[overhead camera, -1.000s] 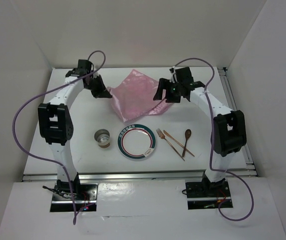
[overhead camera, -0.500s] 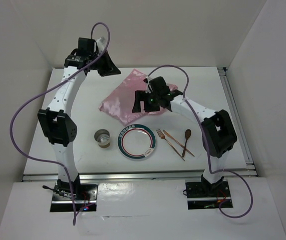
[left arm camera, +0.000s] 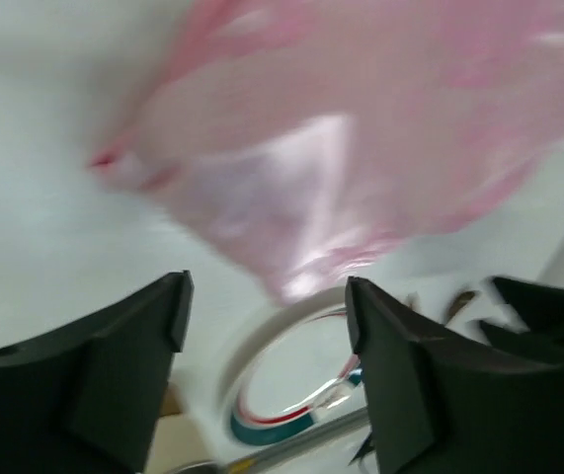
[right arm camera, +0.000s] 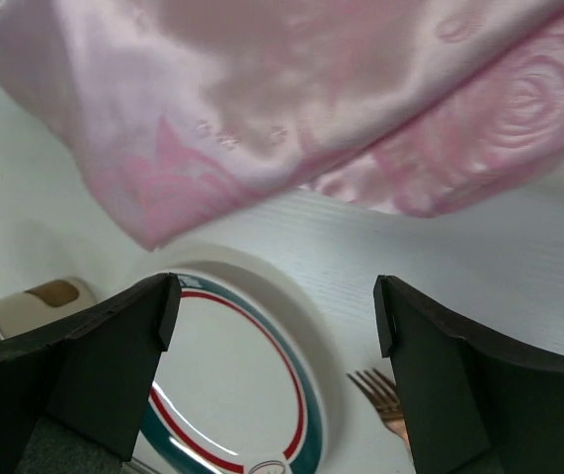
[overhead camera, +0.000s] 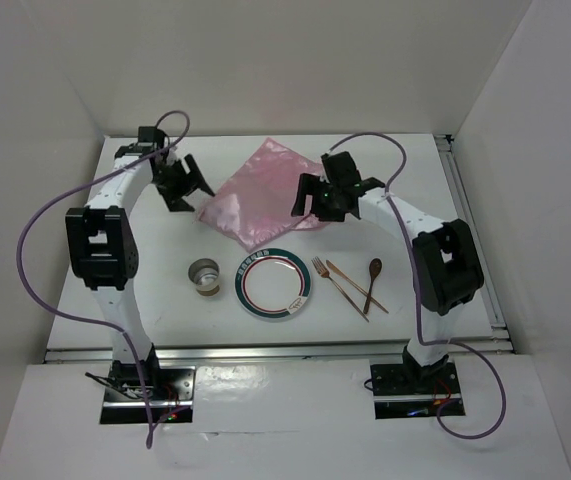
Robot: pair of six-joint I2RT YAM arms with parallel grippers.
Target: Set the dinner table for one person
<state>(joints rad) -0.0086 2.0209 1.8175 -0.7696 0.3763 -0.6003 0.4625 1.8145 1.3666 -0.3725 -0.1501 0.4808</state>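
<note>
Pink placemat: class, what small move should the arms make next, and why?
Probably lower the left gripper onto the left corner of the placemat and close. It lies rumpled and askew, the right gripper is open too, and neither holds anything.

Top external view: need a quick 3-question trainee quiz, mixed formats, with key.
1. True or false: the plate sits on top of the pink placemat.
2. What stands beside the plate on the left arm's side? A fork, B cup, C spoon.
3. Fill in: the left gripper and right gripper are both ___, holding nothing.
Key: 1 false; 2 B; 3 open.
</note>
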